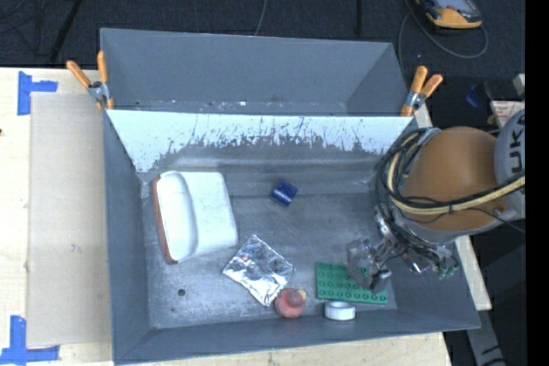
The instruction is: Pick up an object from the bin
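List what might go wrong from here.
The end effector sits over the green studded plate, which lies flat on the floor of the bin: a flat thing may be hard to grip and could slip. The white ring and the pink ball lie close by and may get knocked.

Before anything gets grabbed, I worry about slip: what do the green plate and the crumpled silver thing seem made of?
The green plate: probably hard plastic, matt, with rows of studs like a building-brick base. The crumpled silver thing: seemingly thin foil or metallised film, shiny, with sharp creases and bright glints.
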Robot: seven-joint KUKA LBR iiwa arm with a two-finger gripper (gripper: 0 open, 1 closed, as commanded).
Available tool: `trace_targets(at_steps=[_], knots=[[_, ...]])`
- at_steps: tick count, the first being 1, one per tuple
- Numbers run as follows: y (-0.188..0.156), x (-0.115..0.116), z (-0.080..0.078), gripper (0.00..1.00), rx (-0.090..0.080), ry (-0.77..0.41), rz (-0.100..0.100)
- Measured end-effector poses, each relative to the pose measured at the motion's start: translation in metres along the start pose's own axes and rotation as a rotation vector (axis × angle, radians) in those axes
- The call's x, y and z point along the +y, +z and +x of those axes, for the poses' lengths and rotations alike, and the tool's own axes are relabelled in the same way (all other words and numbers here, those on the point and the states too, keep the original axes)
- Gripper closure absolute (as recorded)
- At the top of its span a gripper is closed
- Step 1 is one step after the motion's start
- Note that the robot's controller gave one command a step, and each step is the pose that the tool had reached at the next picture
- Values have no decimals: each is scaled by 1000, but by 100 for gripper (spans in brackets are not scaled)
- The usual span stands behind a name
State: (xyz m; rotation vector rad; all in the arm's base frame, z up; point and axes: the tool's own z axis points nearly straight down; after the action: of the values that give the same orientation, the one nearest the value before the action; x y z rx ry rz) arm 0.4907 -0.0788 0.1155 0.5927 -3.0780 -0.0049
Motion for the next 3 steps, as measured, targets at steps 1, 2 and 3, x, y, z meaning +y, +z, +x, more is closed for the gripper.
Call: trace_targets(at_steps=[1,2,3], knots=[[-2,-1,-2,0,-5,-3,3],[48,-7,2,0,-5,60,2],[45,-7,1,100,-8,57,4]])
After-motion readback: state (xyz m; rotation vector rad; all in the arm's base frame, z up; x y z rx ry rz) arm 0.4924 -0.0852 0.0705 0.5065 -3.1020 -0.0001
